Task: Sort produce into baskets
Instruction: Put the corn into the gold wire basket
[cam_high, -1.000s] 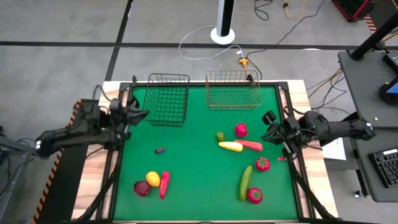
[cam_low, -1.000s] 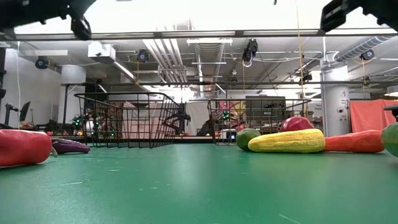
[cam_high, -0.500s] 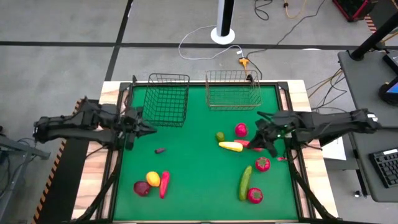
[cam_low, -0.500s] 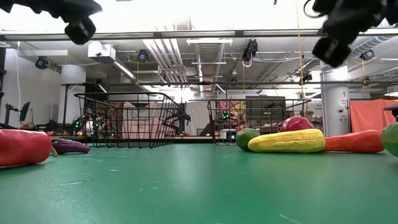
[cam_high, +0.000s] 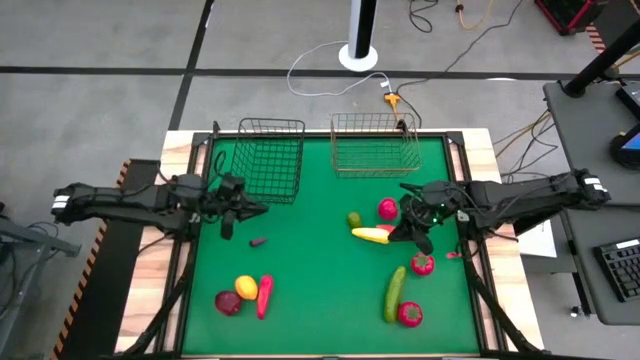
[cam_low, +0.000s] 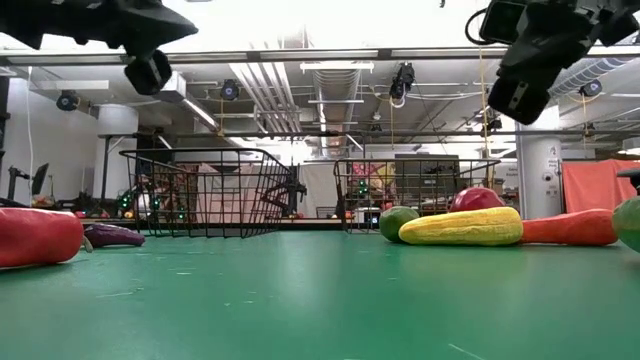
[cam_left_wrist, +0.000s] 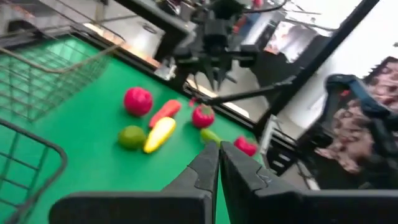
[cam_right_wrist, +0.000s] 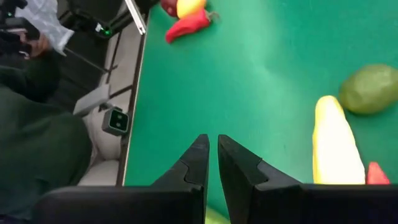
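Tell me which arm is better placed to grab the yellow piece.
Right. The right gripper hovers next to the yellow piece; the left gripper is across the table near the black basket.

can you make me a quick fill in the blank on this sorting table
1. Both wire-mesh baskets, black and silvery-grey, hold ____ produce.
2. The long yellow toy vegetable lies beside a small round ____ fruit.
3. The right claw hovers over the ____ vegetable.

Missing words: no; green; yellow
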